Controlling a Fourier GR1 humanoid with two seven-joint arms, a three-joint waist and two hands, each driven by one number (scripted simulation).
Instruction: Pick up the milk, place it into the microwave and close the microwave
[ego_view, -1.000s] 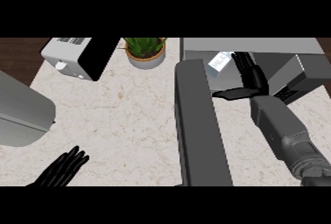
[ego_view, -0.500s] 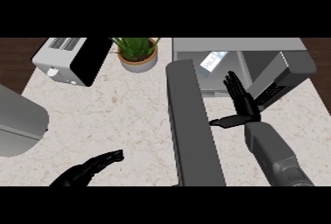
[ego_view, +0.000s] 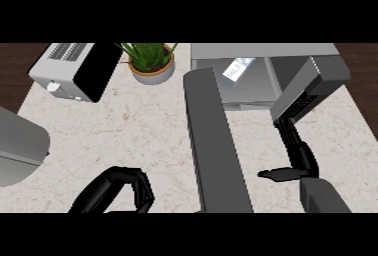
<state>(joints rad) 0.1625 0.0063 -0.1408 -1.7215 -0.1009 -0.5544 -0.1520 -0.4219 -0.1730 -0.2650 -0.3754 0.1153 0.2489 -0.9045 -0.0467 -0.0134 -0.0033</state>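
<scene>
The milk (ego_view: 238, 70) sits inside the open microwave (ego_view: 260, 50), in the far left part of its cavity. It is a pale carton whose long axis runs slantwise from near left to far right. Its face carries a bluish label with marks too small to read. No other writing can be read anywhere.

The microwave's door (ego_view: 214, 142) stands open, a long dark grey slab reaching toward the near edge of the counter (ego_view: 133, 130).

The right hand (ego_view: 297, 152) lies near the microwave's right front corner, fingers straight and pointing far, thumb out to the left, holding nothing. The left hand (ego_view: 112, 181) is at the near left, fingers curled down with nothing in them.

At the far left are a toaster (ego_view: 72, 70) and a potted plant (ego_view: 151, 64).
</scene>
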